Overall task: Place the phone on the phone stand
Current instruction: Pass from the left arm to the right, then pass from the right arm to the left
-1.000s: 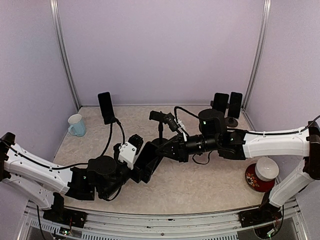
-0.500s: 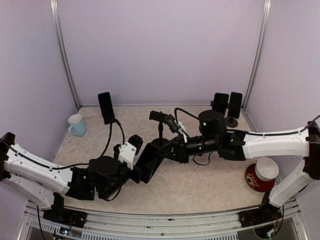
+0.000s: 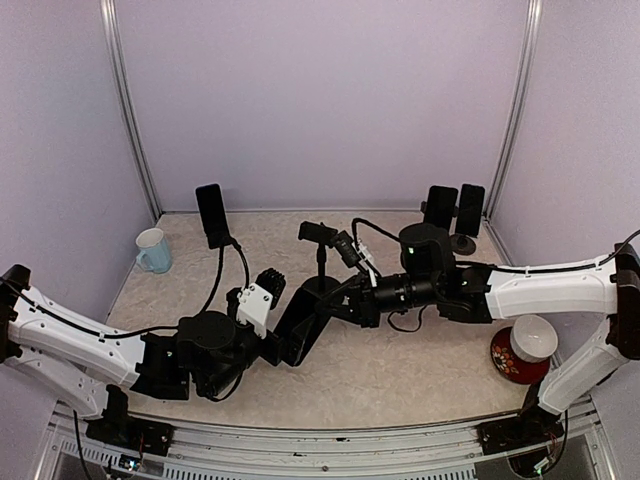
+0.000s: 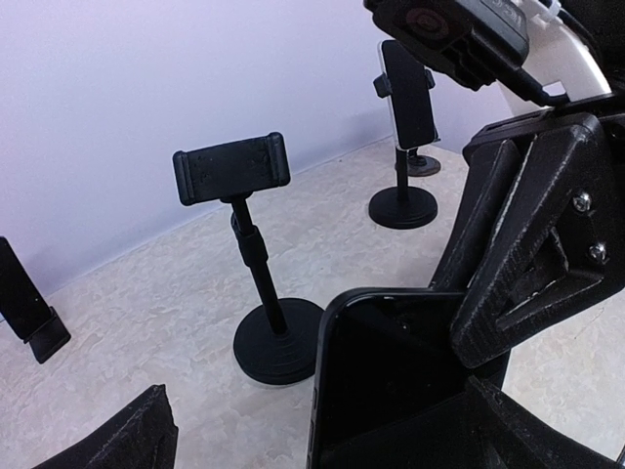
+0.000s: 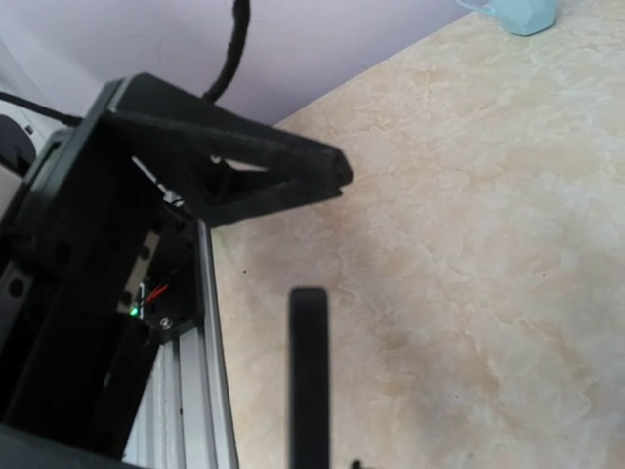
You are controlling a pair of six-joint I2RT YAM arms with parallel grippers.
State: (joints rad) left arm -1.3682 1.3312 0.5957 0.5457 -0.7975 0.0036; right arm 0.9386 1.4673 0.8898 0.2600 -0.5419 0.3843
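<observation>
The black phone hangs tilted above the table, in front of the empty phone stand. My right gripper is shut on the phone's upper end. In the left wrist view its black fingers pinch the phone. My left gripper is open, its fingers wide on either side of the phone's lower part and not pressing it. Behind the phone the stand's clamp head and round base stand free. The right wrist view shows the phone edge-on.
A black phone on a stand is at the back left, with a pale blue mug beside it. Two more stands with phones are at the back right. A white bowl on a red plate sits right.
My right gripper has drawn slightly to the right with the phone in it. The left arm has barely moved and stays open.
</observation>
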